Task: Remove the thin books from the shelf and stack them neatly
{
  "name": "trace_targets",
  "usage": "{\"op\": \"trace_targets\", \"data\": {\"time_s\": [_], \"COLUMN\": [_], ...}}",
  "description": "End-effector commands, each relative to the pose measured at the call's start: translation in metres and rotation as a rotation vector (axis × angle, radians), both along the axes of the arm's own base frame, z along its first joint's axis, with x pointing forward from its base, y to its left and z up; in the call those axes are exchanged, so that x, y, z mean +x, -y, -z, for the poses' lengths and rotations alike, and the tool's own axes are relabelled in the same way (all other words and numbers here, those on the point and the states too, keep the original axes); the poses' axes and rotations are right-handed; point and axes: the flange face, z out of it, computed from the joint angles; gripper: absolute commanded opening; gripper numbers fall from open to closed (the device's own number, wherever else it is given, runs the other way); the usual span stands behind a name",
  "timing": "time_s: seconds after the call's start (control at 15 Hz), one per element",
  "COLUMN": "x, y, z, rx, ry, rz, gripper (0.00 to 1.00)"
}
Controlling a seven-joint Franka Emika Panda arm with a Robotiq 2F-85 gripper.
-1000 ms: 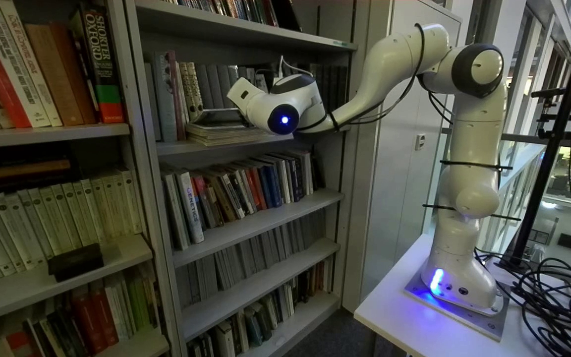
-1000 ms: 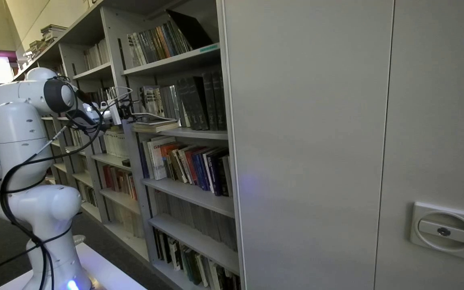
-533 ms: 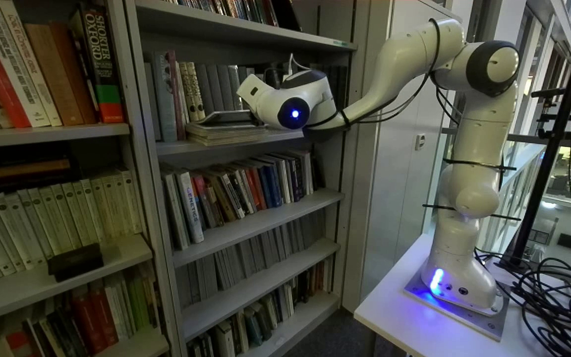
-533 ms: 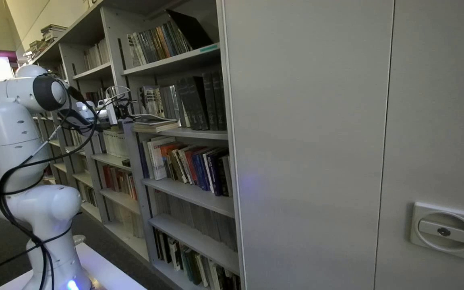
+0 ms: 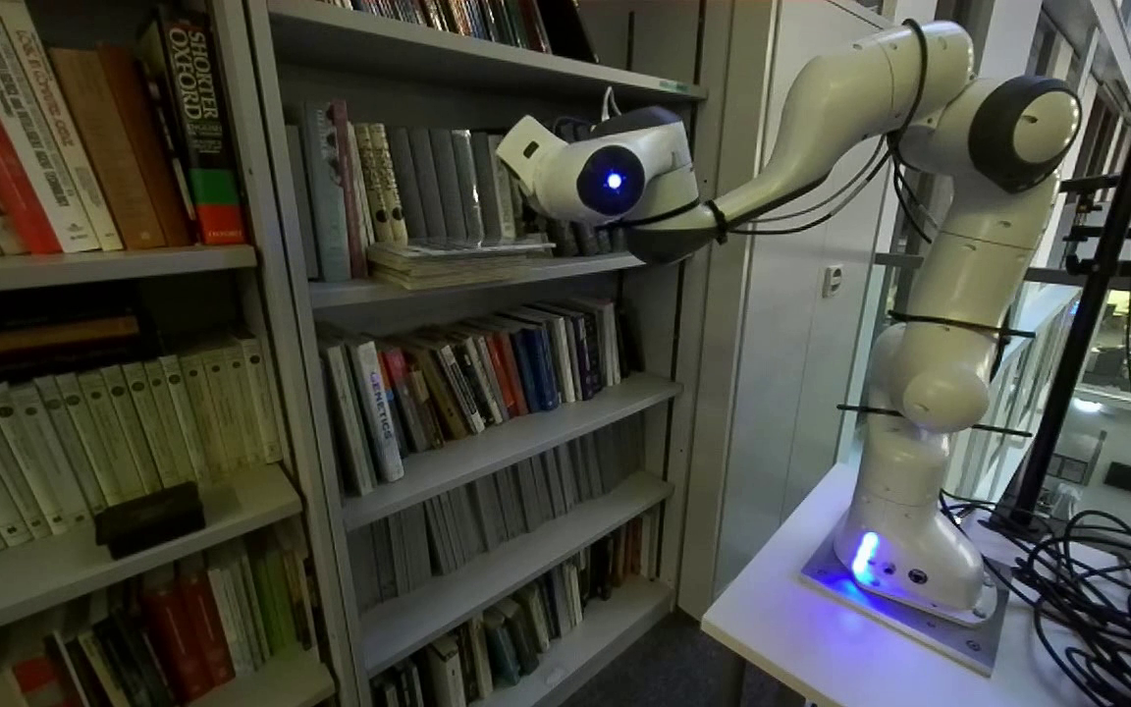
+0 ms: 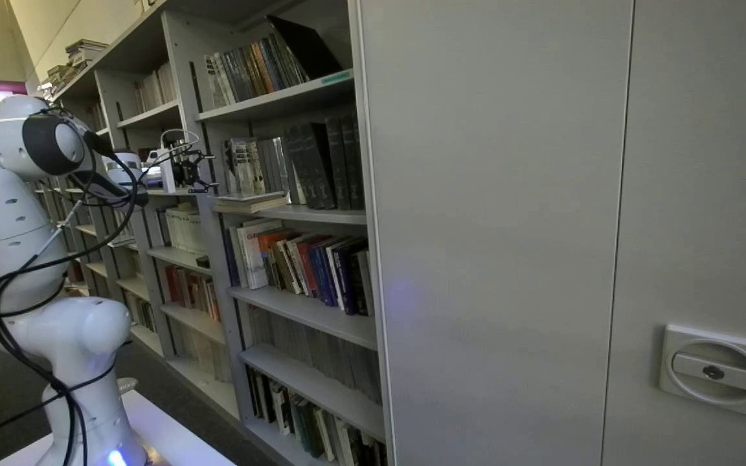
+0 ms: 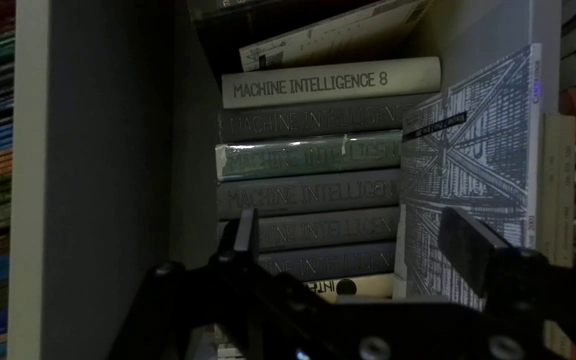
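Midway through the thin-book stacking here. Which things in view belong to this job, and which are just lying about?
For the job:
thin books, lying flat in a stack
grey shelf beneath them
tool, open

Just there:
Shorter Oxford volume, in the next bay
black object, lower in that bay
GENETICS book, one level below the stack
tangled black cables

In the wrist view, you have room at nine o'clock between the upper board (image 7: 29,175) and the upright books (image 7: 313,193). At three o'clock, the flat stack (image 7: 485,165) obstructs your tool (image 7: 354,231).
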Motion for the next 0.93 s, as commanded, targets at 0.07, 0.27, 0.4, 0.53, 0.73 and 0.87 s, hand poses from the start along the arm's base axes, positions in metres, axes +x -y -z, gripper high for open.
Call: {"op": "trace_targets", "data": {"time_s": [0.07,0.27,0.4,0.53,0.73,0.87], "x": [-0.009,-0.013,-0.019,-0.025,-0.036,-0.040], "y": [0.011,0.015,0.015,0.013,0.009,0.006], "z": [0.007,0.022,0.028,0.030,0.031,0.025], "rx": [0.063,0.214,0.310,0.402,0.535,0.629], "ry": [-0.112,-0.253,-0.352,-0.453,-0.606,-0.683], "rz": [0.038,0.120,0.164,0.206,0.276,0.318], "gripper": [0.98,1.00,1.00,1.00,0.74,0.58]}}
